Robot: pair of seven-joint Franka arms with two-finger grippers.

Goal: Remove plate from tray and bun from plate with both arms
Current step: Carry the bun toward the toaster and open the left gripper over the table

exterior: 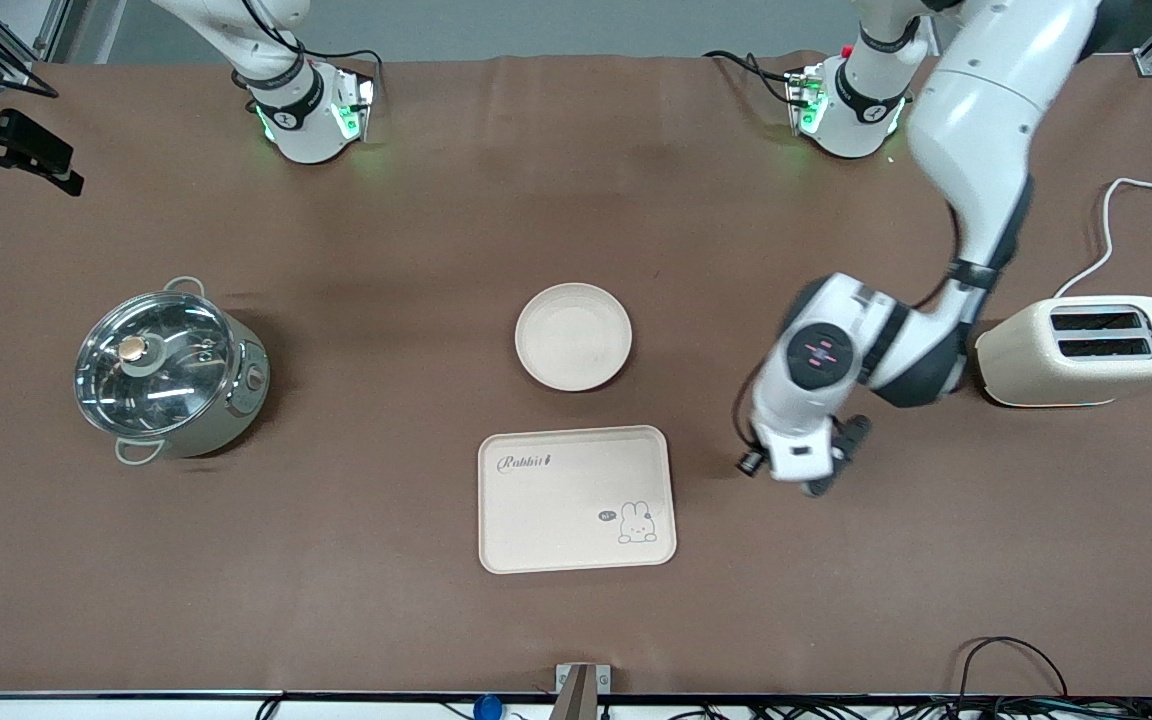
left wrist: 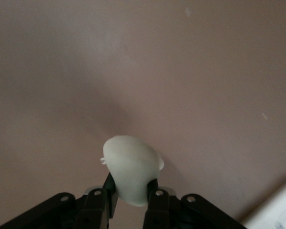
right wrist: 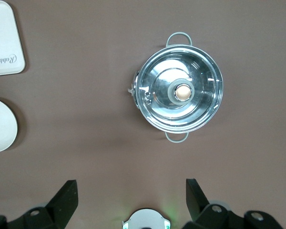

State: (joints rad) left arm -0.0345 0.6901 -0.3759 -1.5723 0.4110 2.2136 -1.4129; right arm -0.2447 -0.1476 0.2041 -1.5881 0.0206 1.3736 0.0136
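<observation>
Bun (left wrist: 132, 174) upright (lengthwise) in left pincer (left wrist: 132, 198)

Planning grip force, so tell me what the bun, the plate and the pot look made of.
The bun, pinched in the left claw: smooth, pale, matte, perhaps foam or dough; cannot tell. The plate: cream, matte, speckled, possibly fibre plastic or ceramic. The pot: pale, satiny, likely enamelled metal, a seemingly glass lid.

Counted on the table: one plate (exterior: 573, 337), one rabbit tray (exterior: 576, 499), one lidded pot (exterior: 170, 368), one toaster (exterior: 1082, 352); one bun (left wrist: 132, 168) in the left claw. Two arms present.
</observation>
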